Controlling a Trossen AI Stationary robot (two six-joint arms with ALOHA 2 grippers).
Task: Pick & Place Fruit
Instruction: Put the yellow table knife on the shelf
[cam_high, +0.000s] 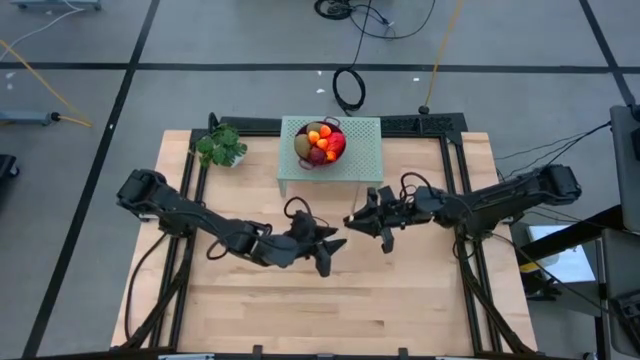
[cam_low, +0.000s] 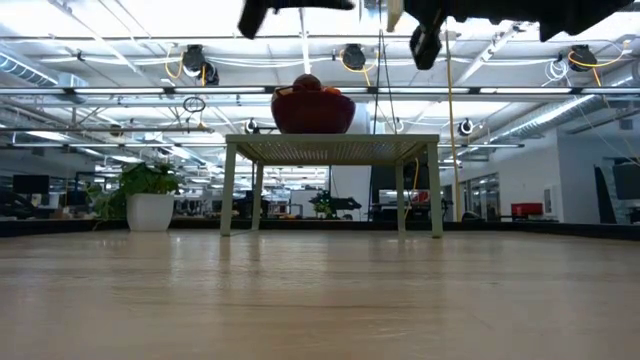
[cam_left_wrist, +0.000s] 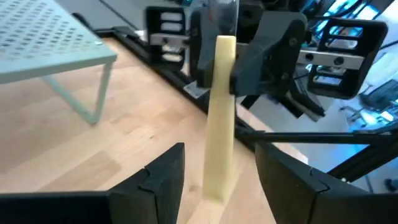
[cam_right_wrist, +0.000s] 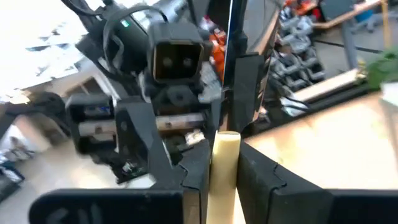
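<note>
The fruit (cam_high: 321, 143) lies heaped in a red bowl (cam_high: 335, 152) on a small green perforated stand (cam_high: 362, 140) at the far middle of the bench (cam_high: 300, 310). A brown-green oval sits at the heap's left, orange-red pieces on top; the pile is too tight to tell any piece's long axis. In the low view the bowl (cam_low: 312, 111) sits squarely on the stand (cam_low: 330, 148), fruit (cam_low: 307, 83) peeking over its rim.

Nearer than the stand, both arms meet above the bench. The right end effector (cam_right_wrist: 225, 180) is clenched on a pale yellow knife handle (cam_right_wrist: 225, 155), held upright. The left end effector (cam_left_wrist: 217, 180) stands released, its fingers (cam_left_wrist: 163, 177) apart on either side of the same handle (cam_left_wrist: 221, 118), not touching it.

A leafy plant (cam_high: 221, 146) stands at the far left, just left of the stand.
</note>
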